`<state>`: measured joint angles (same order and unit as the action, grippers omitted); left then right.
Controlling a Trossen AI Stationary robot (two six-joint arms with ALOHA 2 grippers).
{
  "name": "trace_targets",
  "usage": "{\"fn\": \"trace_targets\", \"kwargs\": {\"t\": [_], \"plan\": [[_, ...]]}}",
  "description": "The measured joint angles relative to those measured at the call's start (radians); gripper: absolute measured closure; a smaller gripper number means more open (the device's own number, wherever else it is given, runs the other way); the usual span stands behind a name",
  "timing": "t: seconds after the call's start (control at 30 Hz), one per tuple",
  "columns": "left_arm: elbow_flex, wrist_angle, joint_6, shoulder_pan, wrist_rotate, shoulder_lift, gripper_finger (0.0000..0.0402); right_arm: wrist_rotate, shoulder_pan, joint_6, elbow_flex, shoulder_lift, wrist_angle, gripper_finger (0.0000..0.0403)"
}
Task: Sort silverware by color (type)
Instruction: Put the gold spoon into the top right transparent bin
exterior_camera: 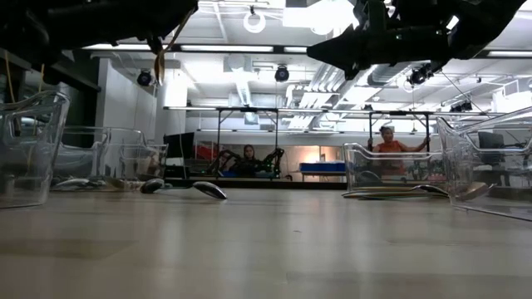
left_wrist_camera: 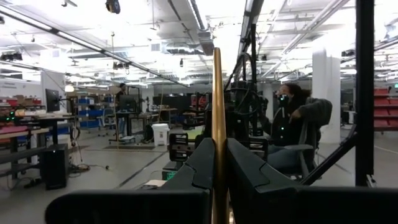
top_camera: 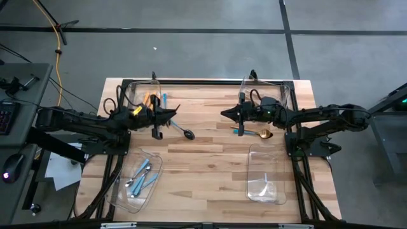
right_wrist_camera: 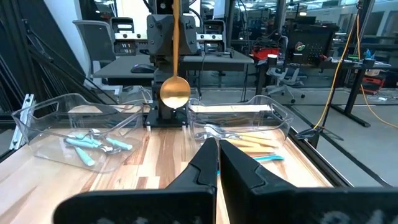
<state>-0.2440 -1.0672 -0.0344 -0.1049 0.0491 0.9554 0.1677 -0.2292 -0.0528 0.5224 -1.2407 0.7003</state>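
My left gripper [top_camera: 170, 115] hovers over the table's middle left, shut on a gold spoon [right_wrist_camera: 175, 92], which the right wrist view shows hanging bowl down. My right gripper [top_camera: 224, 114] faces it from the right, shut and holding nothing [right_wrist_camera: 217, 155]. On the wood lie a dark spoon [top_camera: 186, 133], another gold spoon [top_camera: 262, 134] and a teal-handled piece [top_camera: 240, 131]. Light-blue-handled silverware [top_camera: 141, 175] fills the near left bin. Orange-handled pieces [top_camera: 149, 99] lie in the far left bin. My left gripper pinches the gold spoon's handle [left_wrist_camera: 218, 130] between its two fingers. The fingers come from the table's left, about level, and lie across the handle. The spoon hangs upright, its bowl [right_wrist_camera: 175, 92] below the fingers and clear of the table; the handle's end sticks up above them.
Clear plastic bins stand at the four corners: far left [top_camera: 130, 95], near left [top_camera: 121, 191], far right [top_camera: 286, 95], near right [top_camera: 264, 191]. Bare wood lies between the grippers and toward the near edge. People sit in the room beyond the table [exterior_camera: 387, 141].
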Motion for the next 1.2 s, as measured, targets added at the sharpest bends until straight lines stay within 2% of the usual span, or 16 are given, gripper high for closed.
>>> {"fn": "trace_targets", "kwargs": {"t": [0.23,0.63,0.9,1.03,1.2], "plan": [[-0.004,-0.072,0.034,-0.034,-0.001,0.058,0.0392,0.001,0.0,0.0,0.0,-0.04,0.064,0.0403],[-0.199,-0.168,0.086,-0.047,-0.101,0.444,0.0392,0.008,0.0,0.061,0.001,-0.266,0.382,0.0403],[-0.299,-0.302,0.112,-0.045,-0.131,0.636,0.0392,0.097,0.013,0.099,0.072,-0.365,0.398,0.0401],[-0.315,-0.327,0.13,-0.058,-0.134,0.676,0.0392,0.098,0.024,0.09,0.093,-0.39,0.396,0.0378],[-0.32,-0.323,0.138,-0.065,-0.133,0.678,0.0392,0.09,0.033,0.103,0.105,-0.397,0.396,0.0308]]}}
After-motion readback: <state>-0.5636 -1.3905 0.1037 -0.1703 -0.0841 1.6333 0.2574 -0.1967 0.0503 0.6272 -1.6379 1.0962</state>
